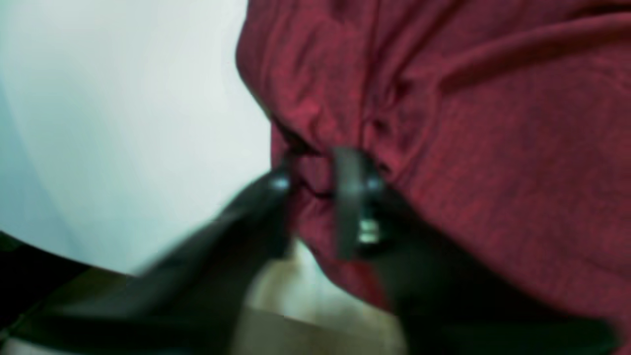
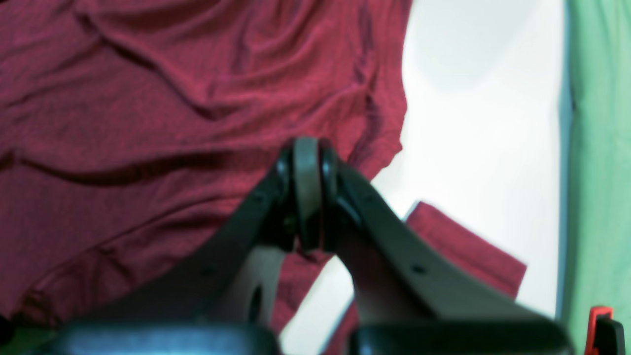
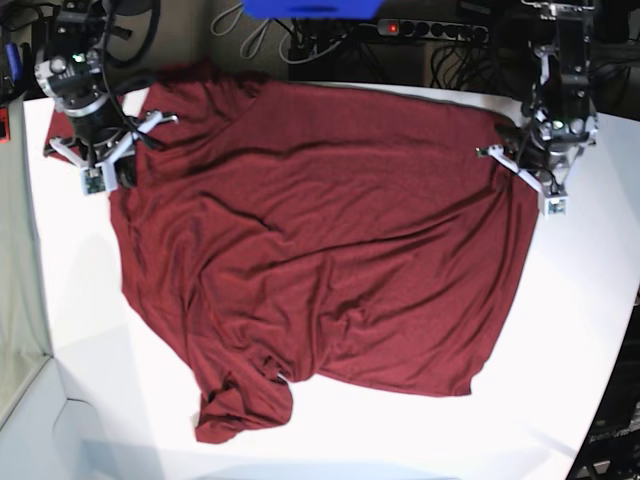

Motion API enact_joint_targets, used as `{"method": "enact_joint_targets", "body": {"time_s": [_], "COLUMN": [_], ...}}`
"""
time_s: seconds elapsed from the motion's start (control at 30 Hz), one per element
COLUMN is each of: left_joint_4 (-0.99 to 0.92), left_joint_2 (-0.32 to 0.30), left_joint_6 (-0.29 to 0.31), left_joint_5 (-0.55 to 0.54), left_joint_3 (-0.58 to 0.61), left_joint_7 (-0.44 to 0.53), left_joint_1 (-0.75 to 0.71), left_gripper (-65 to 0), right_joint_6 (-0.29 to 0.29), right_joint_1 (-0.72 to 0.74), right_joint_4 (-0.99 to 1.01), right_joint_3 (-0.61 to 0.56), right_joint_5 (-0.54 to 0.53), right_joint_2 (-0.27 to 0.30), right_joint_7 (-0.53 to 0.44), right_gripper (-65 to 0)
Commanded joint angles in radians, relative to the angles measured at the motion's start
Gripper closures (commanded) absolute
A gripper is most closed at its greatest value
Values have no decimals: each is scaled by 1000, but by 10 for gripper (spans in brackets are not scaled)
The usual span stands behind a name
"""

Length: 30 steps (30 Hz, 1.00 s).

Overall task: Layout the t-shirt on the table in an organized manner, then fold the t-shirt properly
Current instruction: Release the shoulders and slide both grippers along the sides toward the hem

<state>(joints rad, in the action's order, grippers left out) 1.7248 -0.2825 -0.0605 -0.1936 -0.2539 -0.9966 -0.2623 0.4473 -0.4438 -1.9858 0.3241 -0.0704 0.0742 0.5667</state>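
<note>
**Maroon shirt spread across the white table, an arm at each upper corner**

I see the table first: a broad, smooth, matte white top with a curved edge running along the near right. Most of its middle is covered by the t-shirt, a thin, soft dark red knit with no print. It lies mostly opened out but not flat. Long shallow wrinkles fan diagonally across the body, and one sleeve near the lower left is bunched and folded over itself into a lumpy flap.

On my base view the right arm sits at the shirt's upper left corner. Its right gripper shows dark, curved plastic fingers pressed tight together, with the maroon cloth lying below the tips; a separate strip of shirt lies on the white surface just beside it.

The left arm is at the shirt's upper right edge. In the wrist view the left gripper is blurred, yet I can make out its two dark fingers standing a narrow gap apart with gathered, puckered fabric between them. Whether the pads are actually gripping that cloth I cannot tell.

Behind the table a black power strip with a lit red switch lies among cables.
</note>
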Motion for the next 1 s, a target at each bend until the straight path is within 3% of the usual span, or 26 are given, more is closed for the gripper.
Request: {"method": "enact_joint_targets", "body": {"time_s": [0.0,0.13,0.3,0.4,0.47,0.6,0.67,0.97], "left_joint_4": [33,79,183,198,128,-191,-346,-974], "left_joint_2": [-11,-13,-19,-11,-1,38,58,91], "left_joint_6": [-5,-5,-5,-5,-5,-5,-5,-6], "left_joint_5": [10,10,10,10,10,12,12,10], "left_joint_3": [-8,-8,-17,-18,1,44,83,319], "left_joint_7": [2,-6,-6,-3,2,9,71,519], "left_joint_1": [7,1,39,151,257,493,582,855], "left_gripper": [-252,-350,-354,-355,-355,-353,-353,-353], "right_joint_6": [-2,-2,-2,-2,-2,-2,-2,-2], "right_joint_1": [1,20,75,155,237,429,506,845], "right_joint_4": [-17,-17,-14,4,49,227,323,797], "right_joint_3": [-4,-16,-26,-26,-26,-26,-26,-33], "right_joint_5": [-9,-9,-9,-7,-7,-7,-7,-7], "right_joint_2": [5,5,11,12,28,39,57,120], "right_joint_7": [-23,-23,-23,-23,-23,-23,-23,-35], "right_gripper": [0,0,0,0,0,0,0,0]}}
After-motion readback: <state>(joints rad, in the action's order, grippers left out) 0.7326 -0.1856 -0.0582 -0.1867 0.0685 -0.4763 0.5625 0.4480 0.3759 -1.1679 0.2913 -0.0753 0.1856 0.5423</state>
